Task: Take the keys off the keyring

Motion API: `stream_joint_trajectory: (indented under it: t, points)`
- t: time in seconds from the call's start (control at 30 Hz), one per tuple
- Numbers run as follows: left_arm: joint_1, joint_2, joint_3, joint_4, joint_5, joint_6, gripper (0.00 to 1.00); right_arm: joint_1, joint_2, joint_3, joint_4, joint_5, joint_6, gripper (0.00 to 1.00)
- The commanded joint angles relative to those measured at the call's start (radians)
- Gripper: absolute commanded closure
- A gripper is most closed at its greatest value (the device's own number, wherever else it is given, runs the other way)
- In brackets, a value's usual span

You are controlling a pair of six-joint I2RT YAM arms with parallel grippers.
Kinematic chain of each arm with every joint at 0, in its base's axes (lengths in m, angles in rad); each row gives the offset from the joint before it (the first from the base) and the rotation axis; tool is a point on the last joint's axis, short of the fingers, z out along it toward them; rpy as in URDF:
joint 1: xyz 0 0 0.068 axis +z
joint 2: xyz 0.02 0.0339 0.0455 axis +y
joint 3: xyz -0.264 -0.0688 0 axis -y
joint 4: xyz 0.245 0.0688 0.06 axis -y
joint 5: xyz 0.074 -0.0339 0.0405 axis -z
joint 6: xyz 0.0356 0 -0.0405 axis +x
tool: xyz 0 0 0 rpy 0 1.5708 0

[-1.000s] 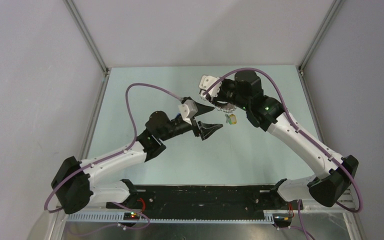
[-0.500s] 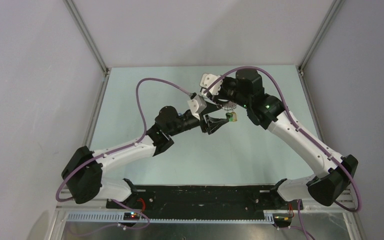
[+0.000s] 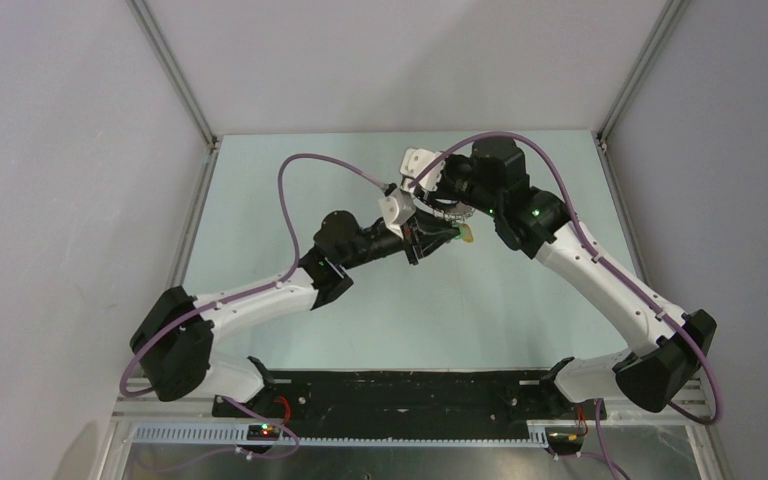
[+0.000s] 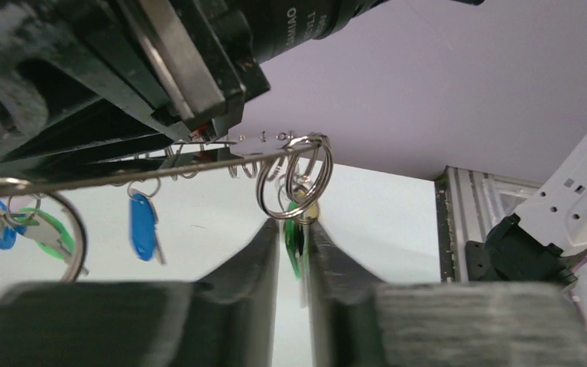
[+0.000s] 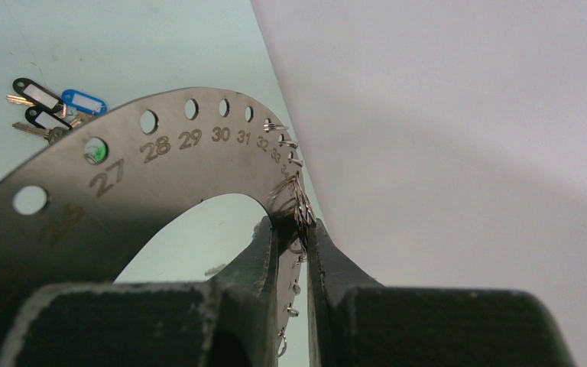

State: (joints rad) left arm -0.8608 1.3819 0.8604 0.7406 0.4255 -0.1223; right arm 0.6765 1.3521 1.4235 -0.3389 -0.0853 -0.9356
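My right gripper [image 5: 290,225] is shut on the rim of the keyring [image 5: 160,164], a flat grey metal ring with numbered holes, and holds it up above the table [image 3: 260,190]. From the ring's edge [image 4: 160,170] several keys hang on small split rings [image 4: 294,183], one with a blue tag [image 4: 143,227]. My left gripper [image 4: 292,229] reaches in just under the ring, and its fingers are closing on a green-tagged key [image 4: 293,243]. From above, the left gripper [image 3: 452,236] meets that key [image 3: 467,236] below the right gripper [image 3: 447,205].
A few loose tagged keys [image 5: 53,111] lie together on the pale green table beyond the ring. Grey walls and aluminium posts [image 3: 175,75] close in the table. A grey rail [image 4: 466,199] runs along its edge.
My left arm has reached right and forward to the hanging key, and its jaws have gone from wide open to nearly closed around the green tag. The right arm and ring have stayed put.
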Motion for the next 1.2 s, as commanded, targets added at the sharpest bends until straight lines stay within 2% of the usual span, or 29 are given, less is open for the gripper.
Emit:
stream_joint_trajectory:
  t: [0.0,0.03,0.13,0.23,0.37,0.43,0.47,0.5,0.53,0.57,0.6,0.63,0.67,0.83,0.97,1.03,1.17]
  points:
    - [-0.006,0.009,0.039,0.055,0.028,-0.003,0.86,-0.007,-0.007,0.061,0.057,-0.017,0.018,1.0]
    - [-0.006,0.006,0.038,0.056,0.034,-0.005,0.92,-0.01,-0.007,0.061,0.057,-0.02,0.02,1.0]
    - [-0.006,-0.005,0.023,0.054,0.025,-0.009,0.99,-0.022,-0.009,0.061,0.051,-0.033,0.036,1.0]
    - [-0.005,-0.045,-0.017,0.046,-0.002,-0.015,1.0,-0.038,-0.011,0.056,0.048,-0.032,0.058,1.0]
    - [-0.004,-0.11,-0.034,-0.063,-0.034,-0.035,1.0,-0.081,-0.026,0.012,0.106,0.0,0.167,1.0]
    - [-0.004,-0.139,-0.003,-0.187,-0.059,-0.048,1.0,-0.109,-0.036,-0.026,0.139,0.002,0.267,0.9]
    - [-0.004,-0.152,0.028,-0.292,-0.083,-0.055,1.0,-0.125,-0.038,-0.038,0.143,-0.003,0.328,0.79]
    - [-0.004,-0.156,0.049,-0.347,-0.1,-0.057,1.0,-0.132,-0.042,-0.063,0.142,-0.02,0.378,0.73]
    - [-0.003,-0.16,0.1,-0.471,-0.134,-0.062,1.0,-0.139,-0.045,-0.076,0.142,-0.027,0.399,0.61]
    - [-0.004,-0.158,0.127,-0.531,-0.146,-0.06,1.0,-0.141,-0.05,-0.105,0.142,-0.038,0.441,0.57]
    - [-0.002,-0.15,0.192,-0.665,-0.163,-0.049,1.0,-0.144,-0.06,-0.119,0.142,-0.043,0.461,0.51]
    - [-0.002,-0.143,0.226,-0.734,-0.17,-0.043,1.0,-0.147,-0.066,-0.154,0.145,-0.049,0.499,0.5]
    - [0.003,-0.124,0.298,-0.873,-0.171,-0.03,1.0,-0.155,-0.079,-0.172,0.15,-0.051,0.521,0.47]
    - [0.076,-0.024,0.558,-1.386,-0.151,0.055,1.0,-0.232,-0.158,-0.336,0.201,-0.116,0.695,0.45]
    - [0.082,0.097,0.808,-1.747,-0.269,0.232,1.0,-0.286,-0.291,-0.502,0.338,-0.234,0.779,0.46]
    - [0.07,0.166,0.938,-1.871,-0.381,0.314,1.0,-0.293,-0.372,-0.581,0.412,-0.283,0.795,0.46]
    - [0.051,0.169,0.99,-1.908,-0.563,0.372,1.0,-0.293,-0.503,-0.683,0.505,-0.408,0.813,0.47]
